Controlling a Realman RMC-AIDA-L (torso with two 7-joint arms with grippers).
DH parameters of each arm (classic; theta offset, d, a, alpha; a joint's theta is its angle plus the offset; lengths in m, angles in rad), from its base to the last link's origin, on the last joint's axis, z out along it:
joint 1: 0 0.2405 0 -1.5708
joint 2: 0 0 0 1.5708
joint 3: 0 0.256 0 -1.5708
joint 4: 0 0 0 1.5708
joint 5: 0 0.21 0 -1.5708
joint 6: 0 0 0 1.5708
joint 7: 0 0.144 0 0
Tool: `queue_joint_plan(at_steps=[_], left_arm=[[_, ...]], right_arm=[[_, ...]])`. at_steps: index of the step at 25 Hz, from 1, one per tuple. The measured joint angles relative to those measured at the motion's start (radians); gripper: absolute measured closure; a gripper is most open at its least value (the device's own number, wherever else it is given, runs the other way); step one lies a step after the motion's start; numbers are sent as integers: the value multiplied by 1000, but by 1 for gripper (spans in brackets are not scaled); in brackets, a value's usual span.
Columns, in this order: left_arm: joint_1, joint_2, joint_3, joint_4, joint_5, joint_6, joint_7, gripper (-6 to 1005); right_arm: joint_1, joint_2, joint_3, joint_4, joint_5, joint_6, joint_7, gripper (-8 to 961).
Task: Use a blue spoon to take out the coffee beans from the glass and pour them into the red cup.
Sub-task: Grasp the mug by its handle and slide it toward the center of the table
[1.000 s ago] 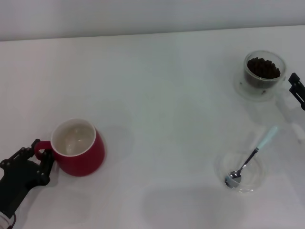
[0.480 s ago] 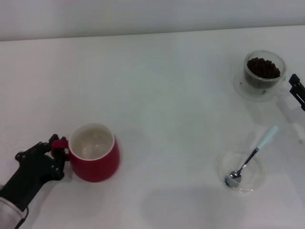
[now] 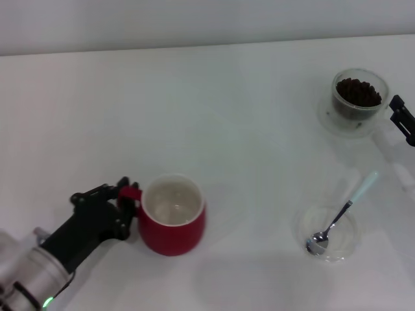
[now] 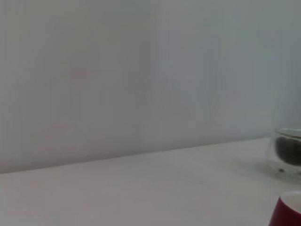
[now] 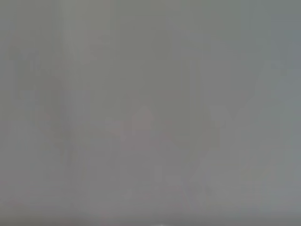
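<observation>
Nearest to the robot, on its left side, the left gripper (image 3: pixel 124 202) is clamped on the little loop handle of the red cup (image 3: pixel 171 215), jaws pinched narrow around that handle, black fingers either side of it. The cup sits upright on the white table (image 3: pixel 233 129), cream inside showing, nothing in it afaict. Over on the right, at about the same depth, there's a flat clear dish (image 3: pixel 327 232) w/ the blue spoon (image 3: pixel 340 215) lying in it: metal bowl down in the dish, pale blue handle sticking out over the rim and pointing away toward the far right. Nobody's touching it. Further back on the right is the glass (image 3: pixel 358 98), upright, w/ the coffee beans (image 3: pixel 357 92) filling most of it, sitting on what looks like a clear saucer, well apart from the cup. The right gripper (image 3: pixel 403 121) is just beside the glass at the frame edge, only a bit of black showing, so can't tell if its jaws are wide or closed. Left wrist cam catches a corner of the red cup and the glass far off across the table; right wrist cam shows just grey blur, nothing readable.
</observation>
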State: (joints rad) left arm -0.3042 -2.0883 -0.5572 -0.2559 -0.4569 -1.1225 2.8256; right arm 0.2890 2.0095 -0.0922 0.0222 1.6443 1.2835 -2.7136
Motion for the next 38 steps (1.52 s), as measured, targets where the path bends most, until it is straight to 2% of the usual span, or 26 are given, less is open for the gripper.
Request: queue_joint_plan(at_steps=[12, 19, 26, 38], left_arm=[[-89, -1, 26, -50, 62, 50, 0, 856], [-148, -2, 58, -88, 71, 143, -2, 856], [-198, -6, 70, -102, 71, 153, -3, 857], [-235, -7, 73, -125, 70, 214, -4, 857]], right_arm=[[7, 0, -5, 1, -1, 3, 0, 187], [7, 0, -7, 2, -2, 4, 0, 187], [7, 0, -3, 2, -1, 1, 0, 187], [10, 0, 0, 2, 3, 0, 0, 187]])
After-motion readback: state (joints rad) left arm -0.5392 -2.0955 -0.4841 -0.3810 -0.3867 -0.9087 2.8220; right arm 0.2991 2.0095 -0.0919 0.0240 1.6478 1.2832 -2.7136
